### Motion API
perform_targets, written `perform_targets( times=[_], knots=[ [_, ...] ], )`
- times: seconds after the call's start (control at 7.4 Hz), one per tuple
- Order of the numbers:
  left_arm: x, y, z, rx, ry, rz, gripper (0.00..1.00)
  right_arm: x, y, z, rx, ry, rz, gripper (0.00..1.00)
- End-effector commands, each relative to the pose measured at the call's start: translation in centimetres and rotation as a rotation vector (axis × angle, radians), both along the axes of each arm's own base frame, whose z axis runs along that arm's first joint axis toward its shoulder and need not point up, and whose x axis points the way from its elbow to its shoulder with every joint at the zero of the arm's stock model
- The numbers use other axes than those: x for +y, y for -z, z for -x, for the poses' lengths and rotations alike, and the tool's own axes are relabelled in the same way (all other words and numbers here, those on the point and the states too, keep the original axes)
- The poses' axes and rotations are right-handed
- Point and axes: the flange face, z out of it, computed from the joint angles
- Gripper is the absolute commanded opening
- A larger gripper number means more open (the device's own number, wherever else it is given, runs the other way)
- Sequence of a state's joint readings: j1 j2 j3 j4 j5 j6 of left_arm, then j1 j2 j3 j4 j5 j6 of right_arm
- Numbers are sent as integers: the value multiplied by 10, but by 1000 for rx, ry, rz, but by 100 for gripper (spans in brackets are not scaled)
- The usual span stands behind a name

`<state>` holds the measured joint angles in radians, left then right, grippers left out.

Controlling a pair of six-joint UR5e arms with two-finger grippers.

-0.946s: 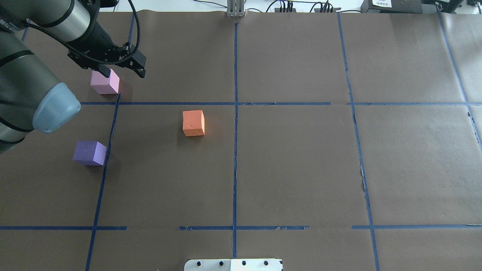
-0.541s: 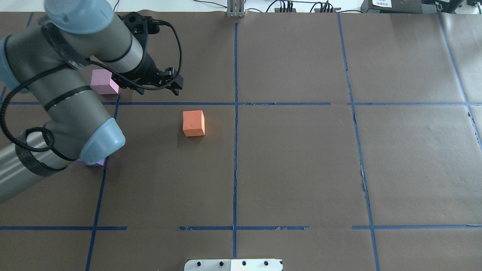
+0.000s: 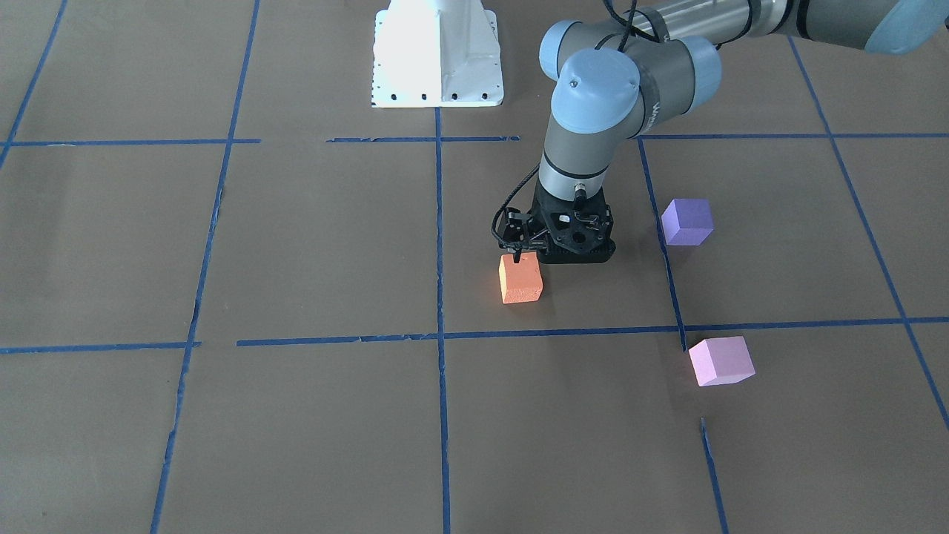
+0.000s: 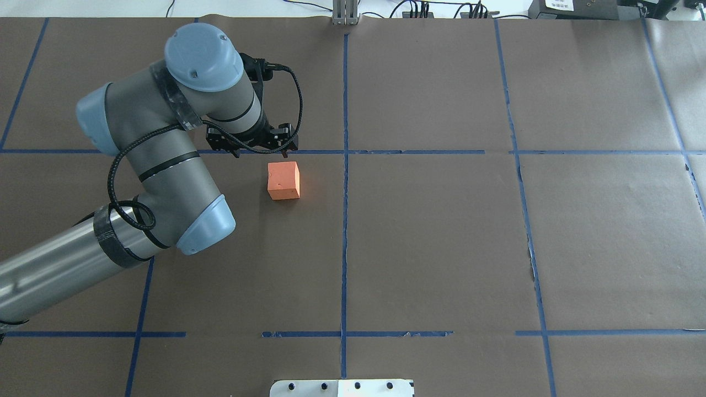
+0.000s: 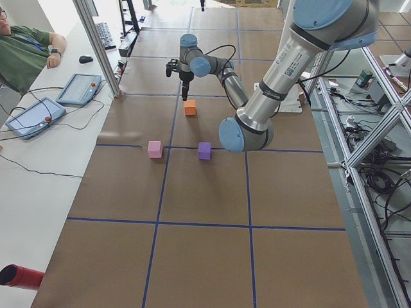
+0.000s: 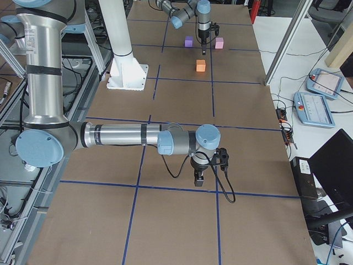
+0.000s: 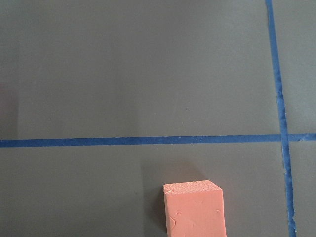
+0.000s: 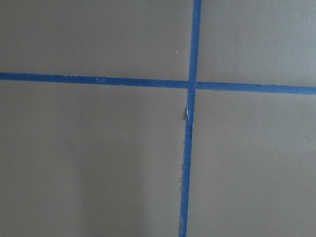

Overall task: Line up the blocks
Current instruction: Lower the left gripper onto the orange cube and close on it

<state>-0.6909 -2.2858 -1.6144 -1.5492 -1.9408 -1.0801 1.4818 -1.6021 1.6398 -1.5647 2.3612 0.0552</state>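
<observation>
The orange block [image 4: 283, 180] sits left of the centre tape line; it also shows in the front view [image 3: 520, 279] and low in the left wrist view [image 7: 195, 210]. My left gripper [image 4: 259, 153] is open and empty, pointing down just beyond the orange block's far edge, a little to its left. One finger [image 3: 517, 256] hangs by that edge. The purple block [image 3: 687, 221] and the pink block [image 3: 721, 360] lie apart further left; my left arm hides both in the overhead view. My right gripper [image 6: 198, 179] shows only in the right side view, above the table, so I cannot tell whether it is open or closed.
Blue tape lines [image 4: 345, 165] divide the brown paper table cover into squares. The white robot base [image 3: 437, 55] stands at the near middle edge. The right wrist view shows only a tape crossing [image 8: 191, 85]. Tablets [image 5: 78, 88] and an operator are beyond the far edge.
My left arm has swung right, from over the pink block to beside the orange block. Its elbow now covers the pink and purple blocks in the overhead view. No block has moved.
</observation>
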Motion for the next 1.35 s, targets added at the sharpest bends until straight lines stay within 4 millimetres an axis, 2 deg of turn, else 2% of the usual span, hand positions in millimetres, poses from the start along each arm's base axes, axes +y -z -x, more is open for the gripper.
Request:
perform_targets(
  times=[0.0,0.54,0.95,1.08,1.22],
  knots=[
    [3,-15,-31,7,-2,26,100,0,0,0,-1,0,1,100],
    [-2,-24,-56,16,14,47,100,0,0,0,0,0,1,100],
    [11,-41,-86,-22,21,42,100,0,0,0,-1,0,1,100],
    [10,-44,-89,-10,27,35,99,0,0,0,-1,0,0,100],
    [9,-44,-89,-9,27,34,90,0,0,0,0,0,1,100]
  ],
)
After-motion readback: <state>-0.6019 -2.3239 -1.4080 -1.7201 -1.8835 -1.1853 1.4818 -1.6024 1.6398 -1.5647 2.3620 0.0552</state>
